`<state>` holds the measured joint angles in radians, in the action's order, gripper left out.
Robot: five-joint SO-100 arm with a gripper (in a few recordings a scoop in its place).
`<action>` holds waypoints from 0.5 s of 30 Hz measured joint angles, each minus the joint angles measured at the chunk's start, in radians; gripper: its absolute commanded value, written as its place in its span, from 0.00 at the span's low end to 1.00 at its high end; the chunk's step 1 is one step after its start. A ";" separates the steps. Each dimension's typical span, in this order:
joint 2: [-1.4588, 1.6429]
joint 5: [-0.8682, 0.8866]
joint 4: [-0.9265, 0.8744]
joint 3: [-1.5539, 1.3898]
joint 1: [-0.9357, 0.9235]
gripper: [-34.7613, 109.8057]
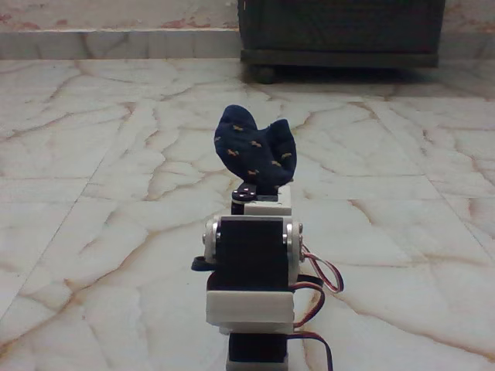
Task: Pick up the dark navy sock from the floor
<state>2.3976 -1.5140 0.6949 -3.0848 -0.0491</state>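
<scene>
In the fixed view, the arm (251, 290) reached away from the camera, and its gripper (263, 192) sat at the far end, mostly hidden behind the white and black servo blocks. Directly above the gripper rose the dark navy sock (255, 151), bunched into two rounded lobes with its tan motifs showing, its lower end tucked down into the gripper. The sock stood up in the picture against the floor (93, 193), and nothing else appeared to support it, so the jaws seemed pinched on its lower fold; the fingertips themselves were hidden, which made this a judgement rather than a sighting. The sock probably stood bunched because soft fabric gathers where it is squeezed. Whether it had fully cleared the tiles could not be told from this low angle. Well beyond the gripper, the dark wooden cabinet (340, 31) stood against the wall, too far off to interfere with a lift.
</scene>
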 measured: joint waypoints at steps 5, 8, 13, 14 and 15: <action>0.000 0.009 0.000 0.000 0.000 0.24; 0.000 0.009 0.000 0.000 0.000 0.24; 0.000 0.009 0.000 0.000 0.000 0.24; 0.000 0.009 0.000 0.000 0.000 0.24; 0.000 0.012 0.003 0.000 0.000 0.24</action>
<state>2.3976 -1.5018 0.6980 -3.0848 -0.0491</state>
